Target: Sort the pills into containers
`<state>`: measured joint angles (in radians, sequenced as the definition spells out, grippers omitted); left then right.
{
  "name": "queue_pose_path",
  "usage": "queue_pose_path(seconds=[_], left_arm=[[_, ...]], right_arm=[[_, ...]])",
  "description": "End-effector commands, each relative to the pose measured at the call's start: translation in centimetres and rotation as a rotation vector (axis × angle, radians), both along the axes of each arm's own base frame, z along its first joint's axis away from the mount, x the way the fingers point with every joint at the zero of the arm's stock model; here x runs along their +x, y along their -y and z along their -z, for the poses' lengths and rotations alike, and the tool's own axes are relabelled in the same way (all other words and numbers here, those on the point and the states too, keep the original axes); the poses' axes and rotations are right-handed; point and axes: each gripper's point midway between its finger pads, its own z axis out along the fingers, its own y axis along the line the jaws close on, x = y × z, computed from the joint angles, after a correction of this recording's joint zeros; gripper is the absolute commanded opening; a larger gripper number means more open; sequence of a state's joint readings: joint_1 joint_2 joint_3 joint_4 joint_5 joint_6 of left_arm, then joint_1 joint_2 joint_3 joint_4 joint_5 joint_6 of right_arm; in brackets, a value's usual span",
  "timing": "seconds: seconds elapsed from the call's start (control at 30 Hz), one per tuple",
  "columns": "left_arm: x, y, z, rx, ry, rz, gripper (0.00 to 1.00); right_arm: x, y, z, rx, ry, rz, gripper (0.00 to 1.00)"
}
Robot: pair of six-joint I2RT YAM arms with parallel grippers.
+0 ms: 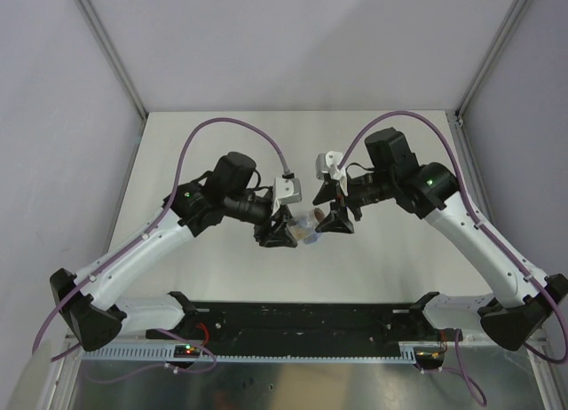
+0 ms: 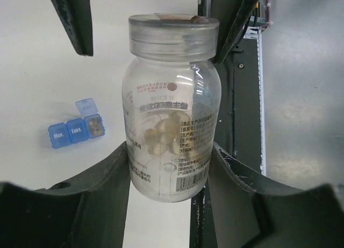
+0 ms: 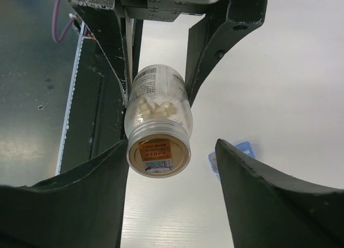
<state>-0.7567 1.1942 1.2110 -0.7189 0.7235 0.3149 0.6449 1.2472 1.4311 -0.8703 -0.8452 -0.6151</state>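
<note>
My left gripper (image 2: pixel 169 157) is shut on a clear pill bottle (image 2: pixel 169 114) with pale capsules inside, and holds it on its side above the table. Its lid (image 3: pixel 158 151) faces my right gripper (image 3: pixel 172 146), which is open around it: one finger touches the lid's edge and the other stands apart. The blue containers (image 2: pixel 75 131) lie on the table below. One compartment has its lid up and holds an orange-brown mass of pills (image 2: pixel 95 125). A blue corner of the containers (image 3: pixel 244 148) shows beside my right finger. In the top view both grippers meet at the bottle (image 1: pixel 308 225).
The black base rail (image 1: pixel 302 317) with both arm mounts runs along the near edge of the table. Grey walls and metal posts close in the white table (image 1: pixel 302 153) at the back and sides.
</note>
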Motion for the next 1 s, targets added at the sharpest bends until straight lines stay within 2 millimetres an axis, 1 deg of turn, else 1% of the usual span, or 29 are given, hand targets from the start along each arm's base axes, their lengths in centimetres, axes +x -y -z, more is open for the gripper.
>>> queue_pose_path(seconds=[0.0, 0.07, 0.13, 0.2, 0.33, 0.43, 0.57, 0.77, 0.87, 0.97], left_arm=[[-0.3, 0.4, -2.3, -0.06, 0.02, 0.032, 0.0], [-0.1, 0.4, -2.2, -0.054, 0.022, 0.026, 0.0], [0.2, 0.4, -2.0, -0.045, 0.029, 0.015, 0.0], [0.5, 0.3, -1.8, -0.035, 0.037, 0.001, 0.0], [1.3, 0.1, -1.6, -0.015, 0.061, -0.036, 0.0], [2.2, -0.1, -1.5, 0.008, 0.087, -0.081, 0.0], [3.5, -0.5, -1.1, 0.049, 0.127, -0.146, 0.0], [4.5, -0.9, -0.7, 0.078, 0.165, -0.208, 0.0], [4.2, -0.9, -0.6, 0.074, 0.161, -0.196, 0.0], [3.9, -0.8, -0.5, 0.068, 0.154, -0.183, 0.0]], right_arm=[[-0.7, -0.1, -0.9, 0.016, 0.019, -0.033, 0.64], [-0.8, -0.2, -0.8, 0.017, 0.005, -0.038, 0.51], [-0.9, -0.2, -0.8, 0.018, -0.005, -0.042, 0.4], [-1.0, -0.3, -0.6, 0.018, -0.017, -0.044, 0.32], [-0.9, -0.5, -0.2, 0.013, -0.054, -0.038, 0.2], [-0.4, -0.6, 0.1, 0.012, -0.096, -0.016, 0.14], [0.5, -0.9, 0.4, 0.017, -0.167, 0.021, 0.12], [1.5, -1.2, 0.6, 0.028, -0.248, 0.055, 0.12], [1.6, -1.1, 0.7, 0.025, -0.244, 0.059, 0.17], [1.7, -1.0, 0.6, 0.024, -0.228, 0.063, 0.3]])
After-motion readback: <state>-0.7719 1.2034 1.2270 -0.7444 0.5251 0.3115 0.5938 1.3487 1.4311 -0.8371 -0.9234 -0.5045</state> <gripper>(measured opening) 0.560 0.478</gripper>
